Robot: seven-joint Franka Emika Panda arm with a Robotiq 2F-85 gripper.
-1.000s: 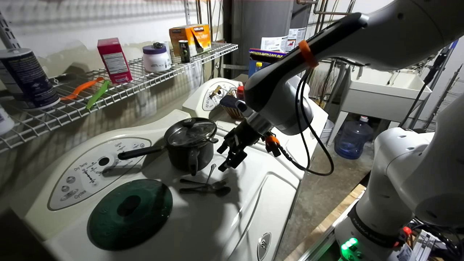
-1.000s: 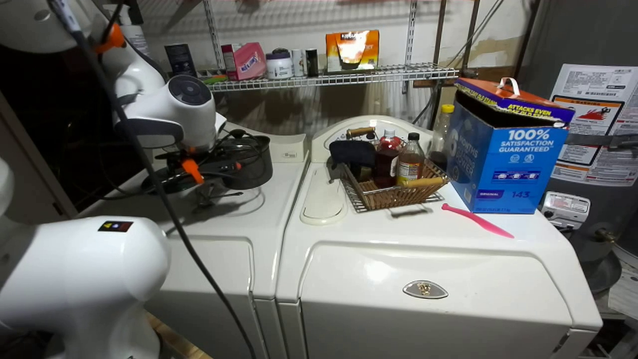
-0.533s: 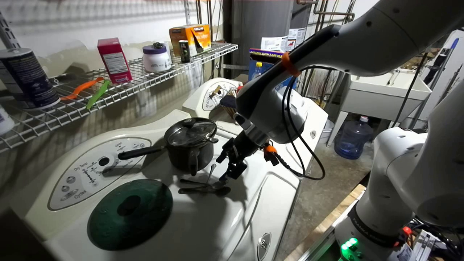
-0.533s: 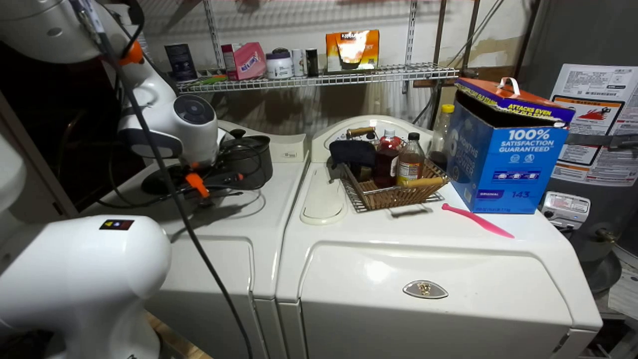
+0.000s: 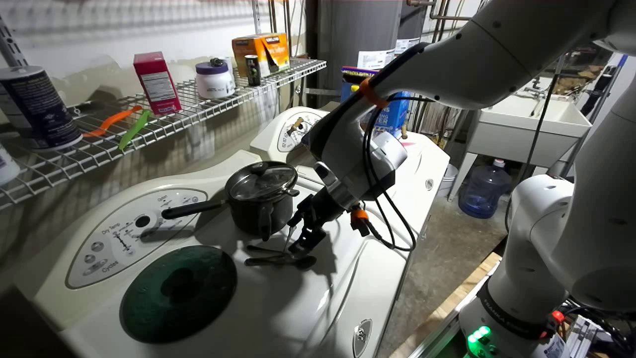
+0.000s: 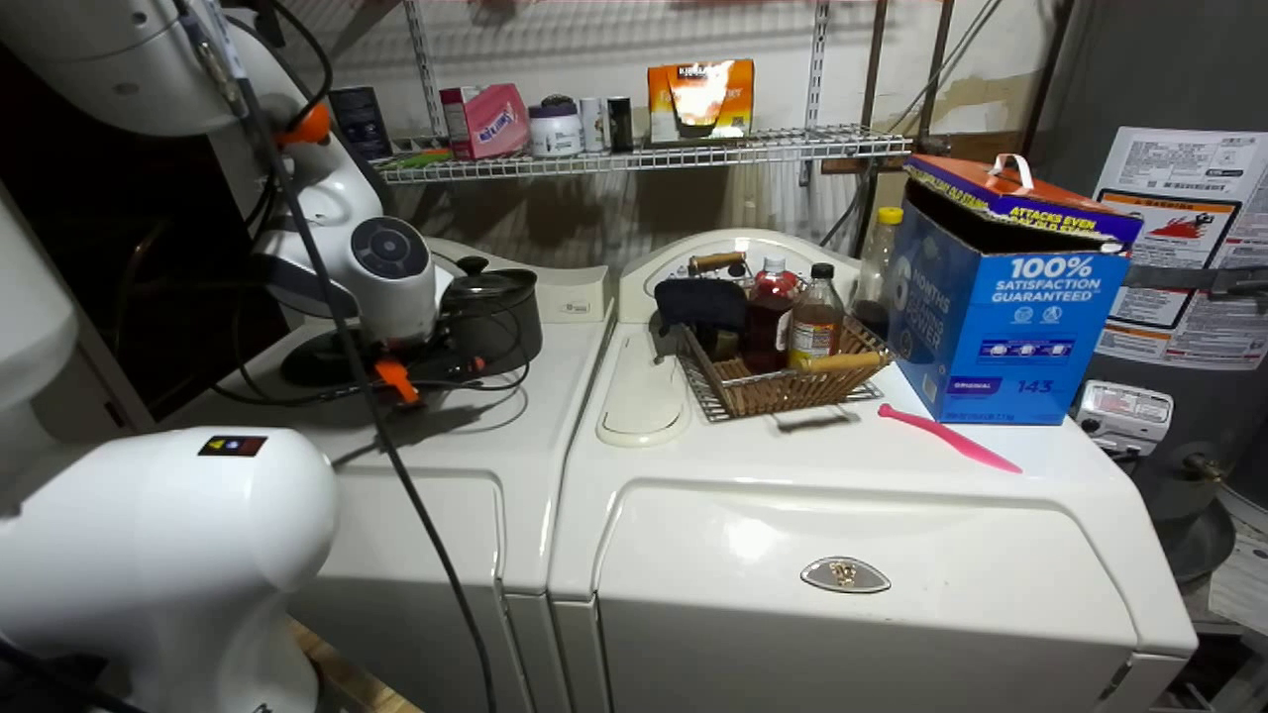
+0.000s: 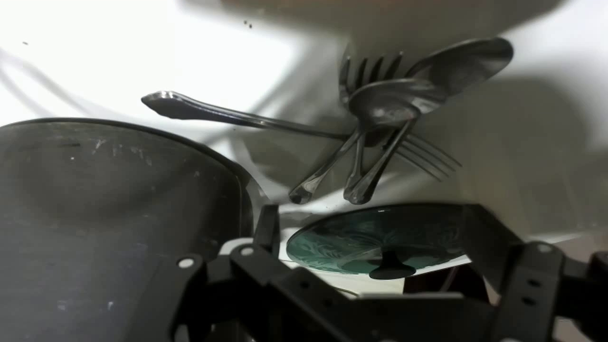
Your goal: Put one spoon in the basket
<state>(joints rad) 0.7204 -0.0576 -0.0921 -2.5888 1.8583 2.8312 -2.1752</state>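
Observation:
A small pile of metal spoons and forks lies crossed on the white machine top. In the wrist view one spoon (image 7: 387, 102) lies on top, its handle toward my gripper, and a second spoon (image 7: 475, 59) lies beside it. A spoon (image 5: 305, 262) also shows in an exterior view. My gripper (image 7: 373, 225) is open and empty; its fingers (image 5: 295, 237) hang right at the pile in an exterior view. Contact cannot be told. The brown woven basket (image 6: 758, 398) stands on the neighbouring machine in an exterior view and holds bottles and a dark item.
A dark lidded pot (image 5: 261, 214) stands close beside my gripper; its wall (image 7: 118, 213) fills the wrist view's left. A green glass lid (image 5: 179, 298) lies near the pile. A wire shelf (image 5: 194, 112) runs above. A blue box (image 6: 1010, 337) and a pink utensil (image 6: 951, 441) are by the basket.
My gripper has come down toward the cutlery pile and moved slightly left in an exterior view. The arm has swung with it. The cutlery, pot and basket look unmoved.

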